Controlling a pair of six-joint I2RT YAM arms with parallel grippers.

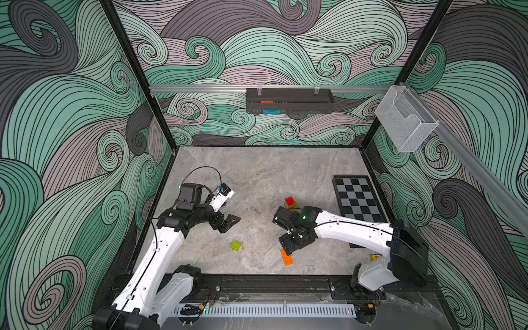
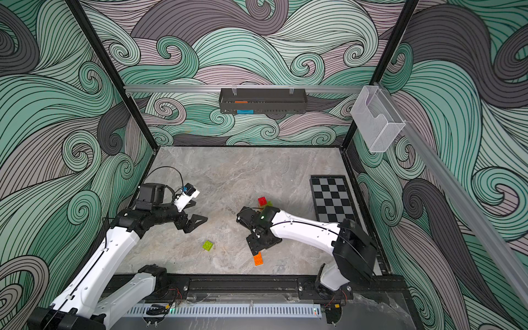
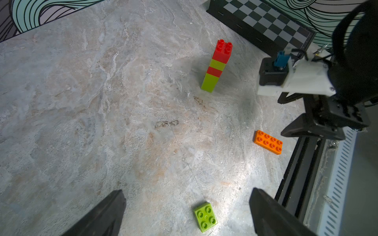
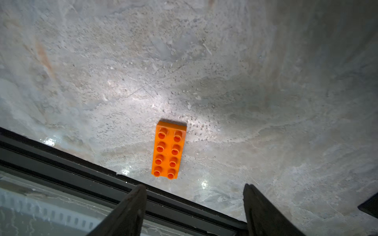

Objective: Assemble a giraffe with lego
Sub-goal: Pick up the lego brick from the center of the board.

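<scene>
Right pincer [image 4: 194, 186], jaws apart and empty, hangs just short of the flat orange brick [image 4: 168, 150]. Straddle its long sides squarely before closing. The red-green neck stack [image 3: 217, 65] stands well apart from that brick.

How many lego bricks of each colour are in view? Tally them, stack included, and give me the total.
Red: 2, both in the stack
Lime green: 3, two bands in the stack plus the loose lime green brick
Orange: 1, the orange brick, lying flat
Yellow: 1, by the right arm's base
Total: 7 in view, counting the stack's taller bottom lime band as one brick
</scene>
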